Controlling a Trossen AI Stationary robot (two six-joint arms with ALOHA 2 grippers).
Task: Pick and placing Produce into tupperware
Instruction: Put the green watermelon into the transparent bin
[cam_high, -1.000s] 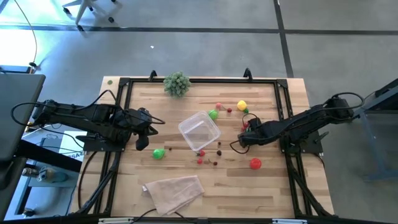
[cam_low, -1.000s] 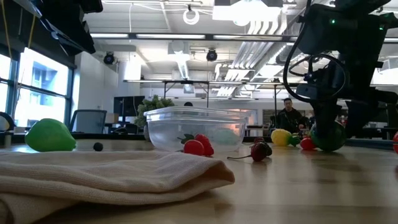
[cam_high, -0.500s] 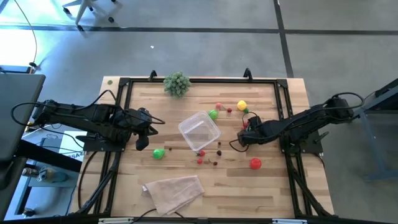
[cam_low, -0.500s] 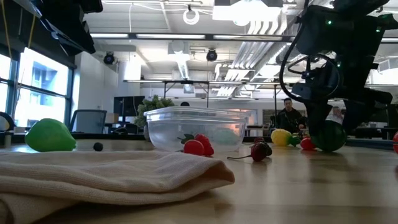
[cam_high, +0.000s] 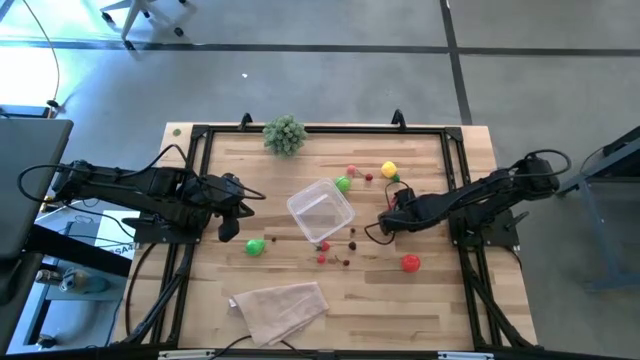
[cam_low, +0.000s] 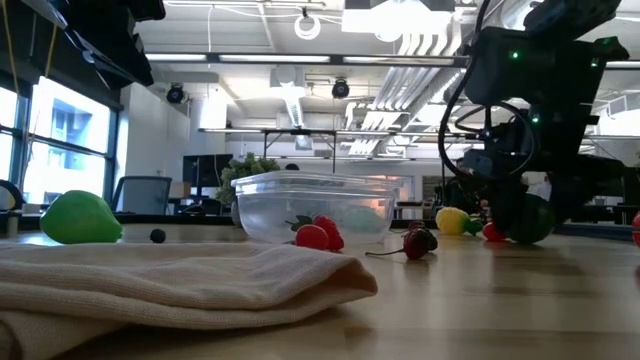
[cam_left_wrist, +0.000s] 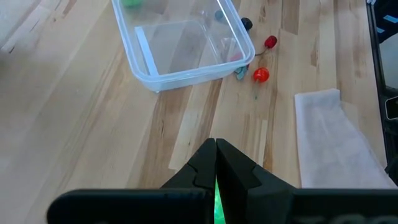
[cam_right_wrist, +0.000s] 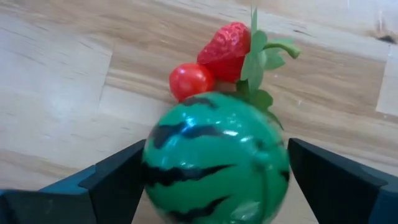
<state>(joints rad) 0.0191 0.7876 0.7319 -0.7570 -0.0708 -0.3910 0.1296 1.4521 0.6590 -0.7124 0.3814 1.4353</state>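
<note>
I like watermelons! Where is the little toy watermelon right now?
On the table's right side, the toy watermelon sits between the open right gripper fingers, beside a strawberry and small tomato.

watermelon (cam_right_wrist: 214, 158): showing bright green with dark, wavy stripes
strawberry (cam_right_wrist: 227, 43): showing red with green leaves
small tomato (cam_right_wrist: 190, 80): showing glossy red
tupperware (cam_high: 321, 209): showing clear, see-through plastic
cloth (cam_high: 281, 307): showing plain beige
plant ball (cam_high: 284, 134): showing pale green
table (cam_high: 420, 300): showing light wood planks in a black frame
yellow fruit (cam_high: 389, 170): showing bright yellow
left gripper (cam_left_wrist: 216, 163): showing black
</note>
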